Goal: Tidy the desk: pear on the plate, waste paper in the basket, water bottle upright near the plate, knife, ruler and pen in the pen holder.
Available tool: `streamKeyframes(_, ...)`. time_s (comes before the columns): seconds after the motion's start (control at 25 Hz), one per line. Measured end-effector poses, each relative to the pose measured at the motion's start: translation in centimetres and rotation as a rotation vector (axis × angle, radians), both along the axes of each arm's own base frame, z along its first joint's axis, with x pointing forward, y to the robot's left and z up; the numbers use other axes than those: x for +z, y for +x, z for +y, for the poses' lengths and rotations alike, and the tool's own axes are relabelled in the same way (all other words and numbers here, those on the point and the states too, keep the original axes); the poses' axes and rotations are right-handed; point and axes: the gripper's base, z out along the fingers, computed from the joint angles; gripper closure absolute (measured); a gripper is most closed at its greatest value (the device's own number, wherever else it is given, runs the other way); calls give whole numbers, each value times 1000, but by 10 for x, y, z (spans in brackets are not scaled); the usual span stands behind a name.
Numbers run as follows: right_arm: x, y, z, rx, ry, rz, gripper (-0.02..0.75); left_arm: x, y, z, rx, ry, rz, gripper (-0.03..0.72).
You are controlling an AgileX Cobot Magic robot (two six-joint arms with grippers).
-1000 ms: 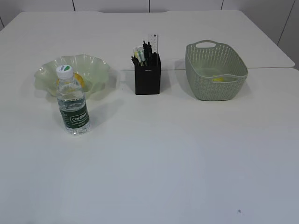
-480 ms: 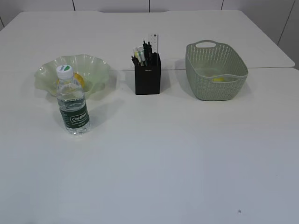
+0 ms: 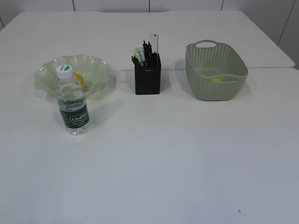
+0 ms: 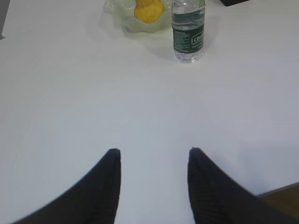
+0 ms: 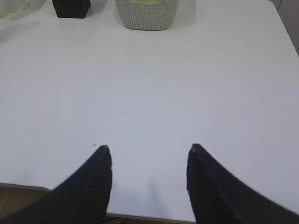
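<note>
- The white desk carried everything.
- The ruffled green plate sat at its left and held the yellow pear.
- The basket stood at the right.
- The bottle stood upright just before the plate.
- The black holder between them held the ruler and pens.
- Left claw and right claw hung open and empty.
- Nothing had shifted since the earlier frames.

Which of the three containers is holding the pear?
The plate, the pale green ruffled dish at left behind the bottle. The pear lies in it; the pen holder holds pens, the basket something yellow.
</note>
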Motion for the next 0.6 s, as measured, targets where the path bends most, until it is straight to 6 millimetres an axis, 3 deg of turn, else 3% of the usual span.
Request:
streamKeyframes(0.36, 0, 0, 0, 0, 0, 0, 351, 0, 0, 0, 0, 0, 0, 354)
streamKeyframes(0.6, 0, 0, 0, 0, 0, 0, 351, 0, 0, 0, 0, 0, 0, 260)
